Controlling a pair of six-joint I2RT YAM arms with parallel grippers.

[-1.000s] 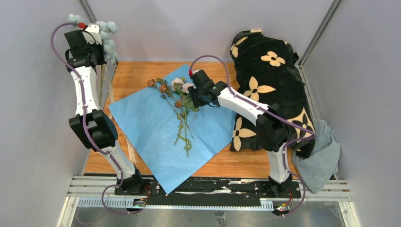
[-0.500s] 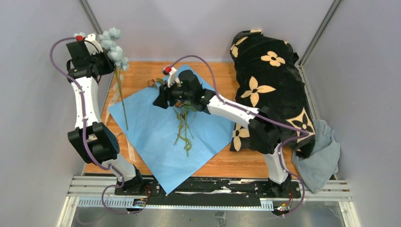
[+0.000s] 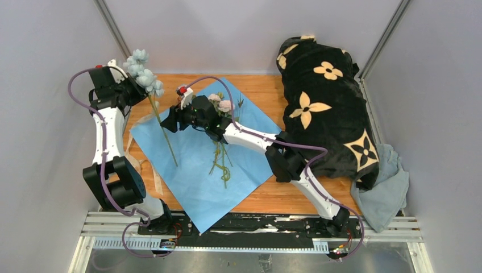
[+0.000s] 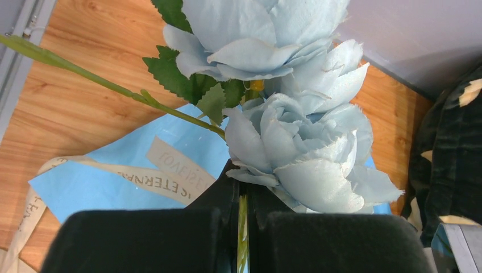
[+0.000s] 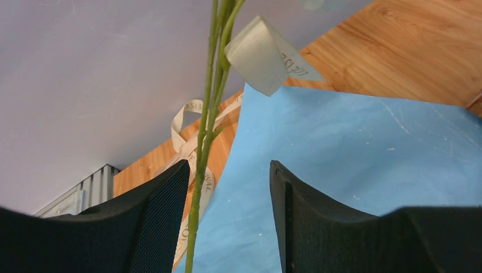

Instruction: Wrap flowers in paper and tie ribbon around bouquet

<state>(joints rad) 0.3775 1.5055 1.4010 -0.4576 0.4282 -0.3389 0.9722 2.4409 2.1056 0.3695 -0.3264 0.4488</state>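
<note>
Since the earlier view, the right arm has swung further toward the paper's far left corner, uncovering the pink roses. The left arm has carried the pale blue flower spray inward, so the foot of its stem now hangs over the left part of the paper.

The light blue paper lies flat on the wooden worktop. The roses lie on its middle, blooms toward its far corner and green stems running toward its near side.

The left fingers are pressed together on the spray's thin stem just under the blooms, holding it above the paper's left edge.

The right fingers stand apart over the paper's far left part. The hanging stem passes between them, close to one finger; contact cannot be told.

The cream ribbon lies looped at the paper's left edge. A black flowered blanket and a grey-blue cloth sit right of the paper.
</note>
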